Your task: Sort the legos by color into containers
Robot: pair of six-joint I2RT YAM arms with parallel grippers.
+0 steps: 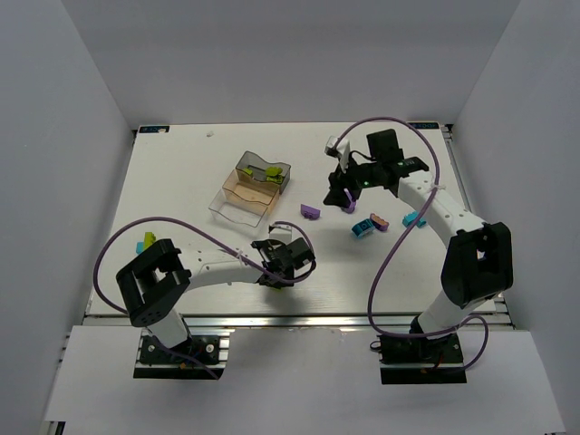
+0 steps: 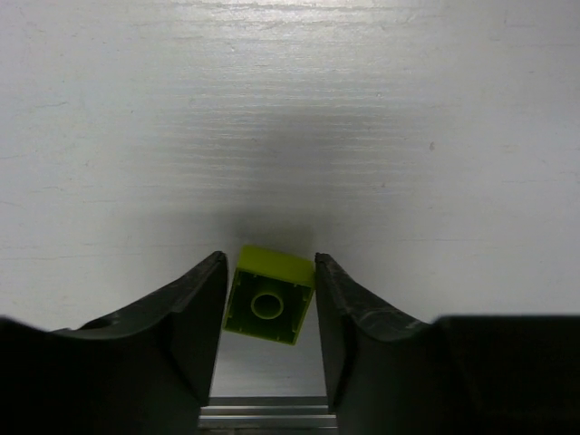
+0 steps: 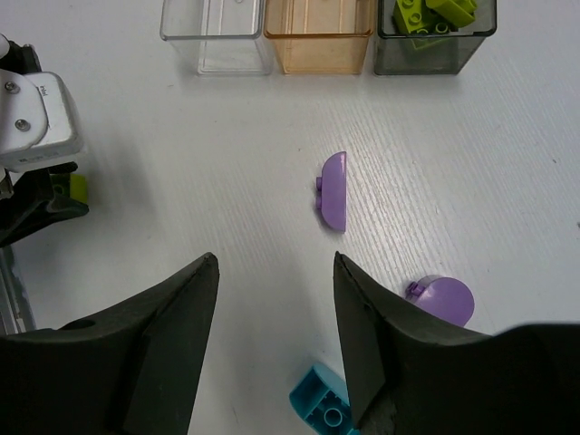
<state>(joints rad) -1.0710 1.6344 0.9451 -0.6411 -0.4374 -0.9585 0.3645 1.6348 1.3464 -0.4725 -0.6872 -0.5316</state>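
My left gripper (image 1: 276,272) is closing on a lime green lego (image 2: 269,294), tilted between the fingers with its hollow underside facing the camera, low over the table near its front edge. My right gripper (image 3: 275,263) is open and empty above the table. A purple half-round lego (image 3: 333,190) lies ahead of it, another purple one (image 3: 444,299) is at its right finger, and a cyan lego (image 3: 322,408) is below the jaws. The clear container (image 3: 217,23), orange container (image 3: 317,27) and smoky grey container (image 3: 435,36) stand in a row. The grey one holds lime legos (image 3: 426,14).
More legos lie right of the right gripper: a purple one (image 1: 379,222) and a cyan one (image 1: 415,217). A lime lego (image 1: 145,240) and a cyan one (image 1: 138,246) sit at the table's left edge by the left arm's cable.
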